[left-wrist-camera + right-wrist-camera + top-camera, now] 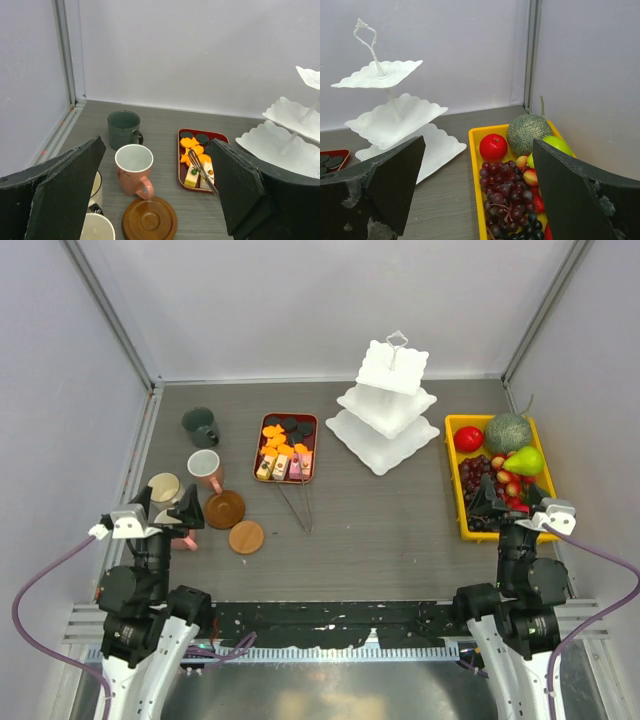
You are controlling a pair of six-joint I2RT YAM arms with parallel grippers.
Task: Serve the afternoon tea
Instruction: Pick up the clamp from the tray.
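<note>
Top external view: we see left gripper and right gripper released, empty; mugs, perhaps four, sit left of the white three-tier stand.

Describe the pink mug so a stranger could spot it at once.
From the dark red tray of sweets, look left to the mugs. The pink mug stands between the dark green mug and a brown coaster. It alone is pink; the remaining mugs are dark green or cream.

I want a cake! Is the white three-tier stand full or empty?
Empty: the white three-tier stand shows only bare tiers; the small sweets lie in the dark red rectangular tray.
</note>
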